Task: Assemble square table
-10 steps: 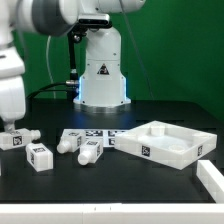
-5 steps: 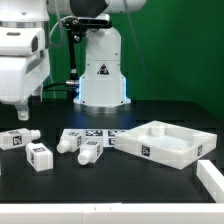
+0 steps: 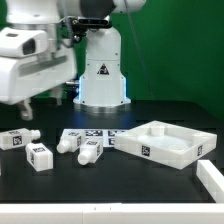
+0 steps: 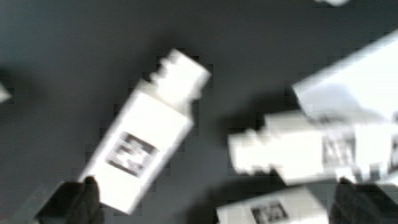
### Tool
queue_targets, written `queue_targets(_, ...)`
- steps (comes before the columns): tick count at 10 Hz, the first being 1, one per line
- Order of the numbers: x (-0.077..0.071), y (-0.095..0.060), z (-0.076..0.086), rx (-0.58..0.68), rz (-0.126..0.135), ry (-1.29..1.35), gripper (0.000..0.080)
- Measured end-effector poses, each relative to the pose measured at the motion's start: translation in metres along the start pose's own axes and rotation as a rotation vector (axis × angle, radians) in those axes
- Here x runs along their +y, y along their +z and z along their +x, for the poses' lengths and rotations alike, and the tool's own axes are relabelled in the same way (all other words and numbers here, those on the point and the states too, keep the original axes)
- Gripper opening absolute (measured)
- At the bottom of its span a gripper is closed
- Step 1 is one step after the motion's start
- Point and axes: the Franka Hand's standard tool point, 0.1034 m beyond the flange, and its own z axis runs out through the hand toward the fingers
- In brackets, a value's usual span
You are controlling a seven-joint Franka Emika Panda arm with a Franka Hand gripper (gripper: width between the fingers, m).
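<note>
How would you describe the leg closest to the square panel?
Find the white square panel on the exterior view's right. Left of it lies the marker board; the leg sits at its front edge, nearest the panel of all four.

tool (image 3: 24, 110) hovers above a leg (image 3: 15, 140)

Four white legs (image 3: 14, 139) (image 3: 39, 155) (image 3: 67, 143) (image 3: 89, 152), one square panel (image 3: 160, 146), one marker board (image 3: 102, 133), one robot arm (image 3: 30, 65)

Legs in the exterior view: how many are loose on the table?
4. One leg at the exterior view's far left, one nearer the camera, two by the marker board. None looks hidden.
</note>
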Motion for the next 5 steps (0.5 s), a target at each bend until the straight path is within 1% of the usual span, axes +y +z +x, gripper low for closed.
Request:
queue_targets(2,-0.023,0.0,0.044,0.008,0.006,0.126,0.0649)
queue_targets(3,-0.032,-0.001,0.057,0.017,-0.008,0.228,0.0649)
queue_targets(4,-0.041,0.0,0.058,0.025,-0.018,0.311,0.0649)
queue_targets(5,-0.039,0.001,0.056,0.024,-0.015,0.337,0.0649)
